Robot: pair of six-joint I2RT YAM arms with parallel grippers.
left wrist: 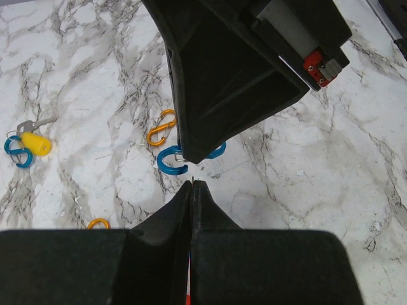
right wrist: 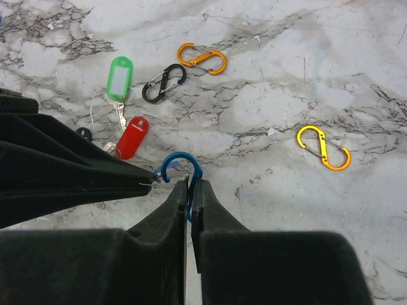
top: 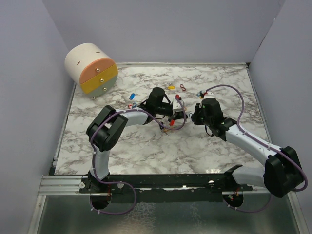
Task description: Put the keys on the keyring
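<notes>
Right jaws are pressed together on a blue S-clip (right wrist: pixel 170 160); its curved end sticks out just past their tips, and a sliver of blue shows in the slit between them. The left jaws are fully together, with their tips almost meeting the right ones over the middle of the marble desk (top: pixel 146 151). A fine bit of wire shows at the left tips, but whether it is gripped cannot be told.

The keys lie loose on the desk. In the right wrist view a green key tag (right wrist: pixel 119 77) and a red key tag (right wrist: pixel 132 137) lie near each other, just left of the held clip. A black S-clip (right wrist: pixel 164 83) lies beside the green tag, and two orange S-clips (right wrist: pixel 202 58) (right wrist: pixel 323 147) lie farther off. In the left wrist view a yellow key tag (left wrist: pixel 35 143) lies well to the left, touching a second blue clip (left wrist: pixel 16 151). A round drawer unit (top: pixel 91 68) stands at the far left corner.
</notes>
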